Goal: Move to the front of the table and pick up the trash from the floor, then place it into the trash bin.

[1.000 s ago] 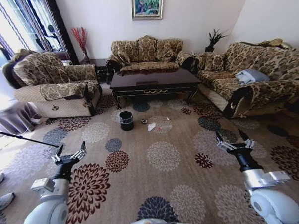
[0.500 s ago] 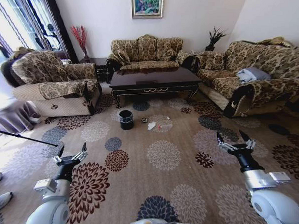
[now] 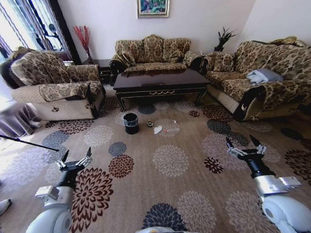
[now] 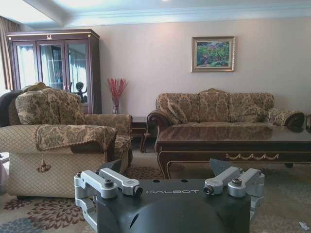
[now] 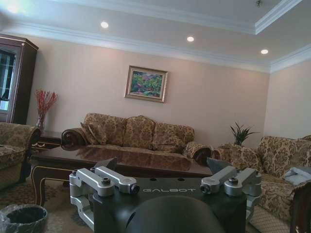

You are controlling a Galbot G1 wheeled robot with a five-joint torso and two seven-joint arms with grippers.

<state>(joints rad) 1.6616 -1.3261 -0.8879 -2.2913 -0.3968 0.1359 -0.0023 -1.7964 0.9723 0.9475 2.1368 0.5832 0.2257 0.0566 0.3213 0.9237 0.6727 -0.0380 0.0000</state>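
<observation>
Head view: the left gripper (image 3: 74, 157) and right gripper (image 3: 243, 144) hang spread and empty over the carpet, held clear, I judge, for driving. Well ahead, the trash (image 3: 157, 130) lies beside the bin (image 3: 130, 123), before the table (image 3: 161, 81).

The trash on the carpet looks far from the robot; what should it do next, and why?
Probably keep driving forward. The trash lies beside the trash bin before the table, well beyond the open left gripper and right gripper.
</observation>
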